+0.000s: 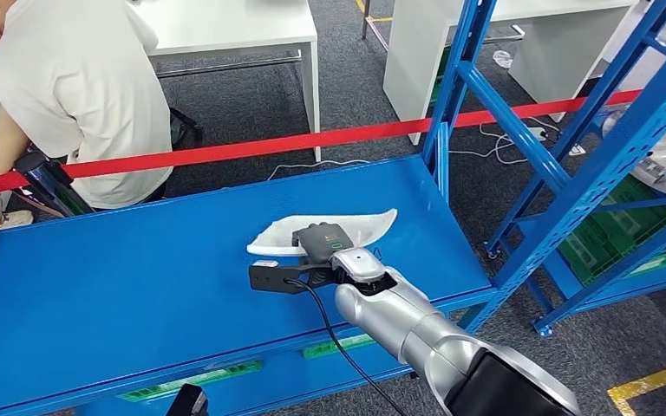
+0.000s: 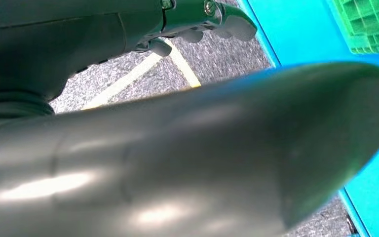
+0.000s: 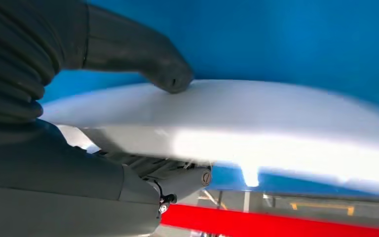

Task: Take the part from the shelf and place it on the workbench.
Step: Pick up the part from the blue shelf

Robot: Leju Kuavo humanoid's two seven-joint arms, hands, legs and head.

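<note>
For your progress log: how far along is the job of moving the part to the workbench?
Done: the white part has been reached on the blue shelf. In hand: the right hand grips it, thumb on top. Left: lifting it, carrying it to the workbench, releasing it and withdrawing.

Even, bright light in the head view; glare on the white part [image 3: 276, 143], blurred in the right wrist view.

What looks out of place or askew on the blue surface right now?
Nothing stands out. The white part is intact, held in the right hand on the blue shelf, thumb pressed on its top face. Whether it rests flat cannot be told. The red tape runs unbroken behind, and a person bends beyond it.
</note>
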